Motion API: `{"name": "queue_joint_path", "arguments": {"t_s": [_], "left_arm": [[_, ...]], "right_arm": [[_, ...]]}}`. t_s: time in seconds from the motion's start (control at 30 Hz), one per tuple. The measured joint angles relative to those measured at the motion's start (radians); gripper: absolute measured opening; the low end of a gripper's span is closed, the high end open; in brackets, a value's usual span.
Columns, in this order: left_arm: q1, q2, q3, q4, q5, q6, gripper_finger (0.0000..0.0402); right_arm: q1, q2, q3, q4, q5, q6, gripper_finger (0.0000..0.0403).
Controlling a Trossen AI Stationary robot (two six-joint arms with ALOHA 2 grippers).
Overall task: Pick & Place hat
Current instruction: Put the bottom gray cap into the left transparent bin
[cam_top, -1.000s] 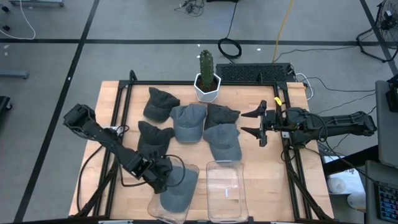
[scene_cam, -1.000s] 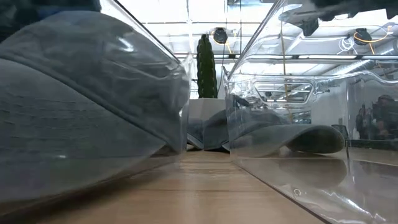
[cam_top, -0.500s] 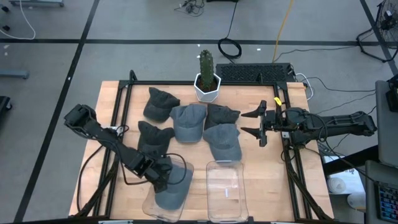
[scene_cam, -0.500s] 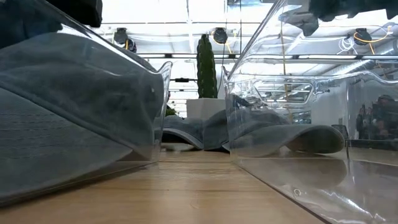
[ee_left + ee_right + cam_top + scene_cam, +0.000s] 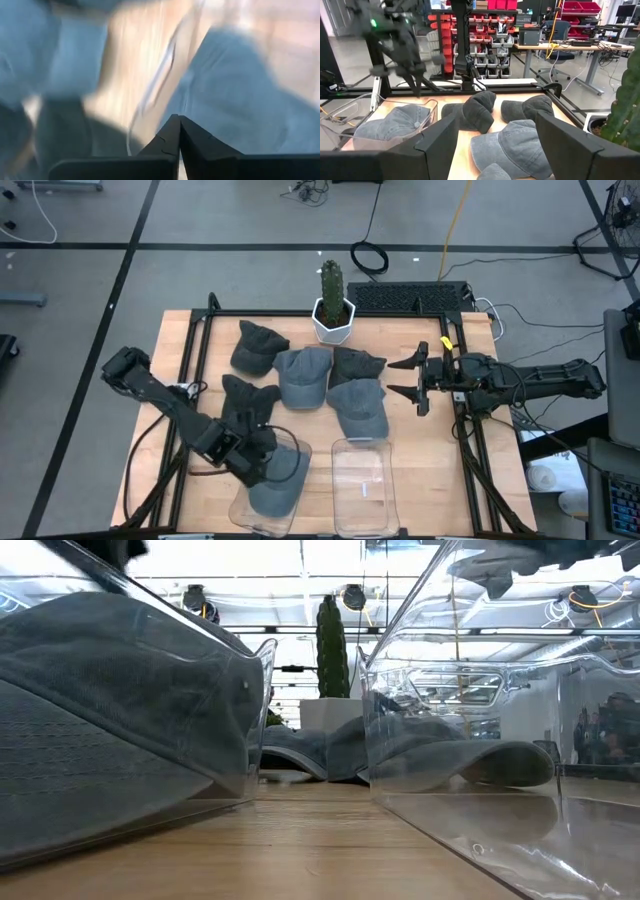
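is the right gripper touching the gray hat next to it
Apart. The high view shows bare wood between the open right gripper and the nearest gray hat; it hovers beside the hats.

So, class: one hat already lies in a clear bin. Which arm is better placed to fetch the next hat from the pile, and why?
Probably the right. The right gripper hangs open beside the nearest grey hat, while the left gripper is shut, above the hat in the left bin.
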Motion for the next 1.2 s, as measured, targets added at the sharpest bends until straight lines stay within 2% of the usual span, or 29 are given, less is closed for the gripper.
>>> {"name": "queue_joint_path", "arguments": {"t_s": [0.07,0.13,0.4,0.6,0.73,0.9,1.0,1.1,1.2], "left_arm": [[-0.011,-0.045,-0.016,0.104,-0.045,0.091,0.0008],[-0.015,-0.103,-0.056,0.227,-0.044,0.18,0.0004],[0.036,-0.354,-0.335,0.708,0.107,0.494,0.0018],[0.134,-0.581,-0.599,0.999,0.163,0.544,0.0004],[0.184,-0.707,-0.746,1.188,0.188,0.538,0.0018],[0.229,-0.8,-0.84,1.224,0.19,0.495,0.0016],[0.252,-0.813,-0.857,1.234,0.191,0.477,0.0006],[0.265,-0.812,-0.857,1.236,0.188,0.477,0.0006],[0.275,-0.812,-0.857,1.237,0.191,0.477,0.0022]], "right_arm": [[0.0,0.0,0.0,-0.007,0.0,-0.007,0.0254],[0.0,0.0,0.0,-0.008,0.0,-0.017,0.0254],[0.0,0.0,0.0,-0.054,0.0,-0.023,0.0254],[0.0,0.0,0.0,-0.102,-0.001,-0.026,0.0254],[0.0,0.022,0.0,-0.132,0.011,-0.001,0.0254],[-0.037,0.132,0.004,-0.233,0.025,0.005,0.0254],[-0.102,0.237,0.072,-0.35,0.015,-0.015,0.0254],[-0.179,0.366,0.147,-0.408,-0.086,-0.05,0.0254],[-0.248,0.492,0.231,-0.422,-0.251,-0.109,0.0254]]}}
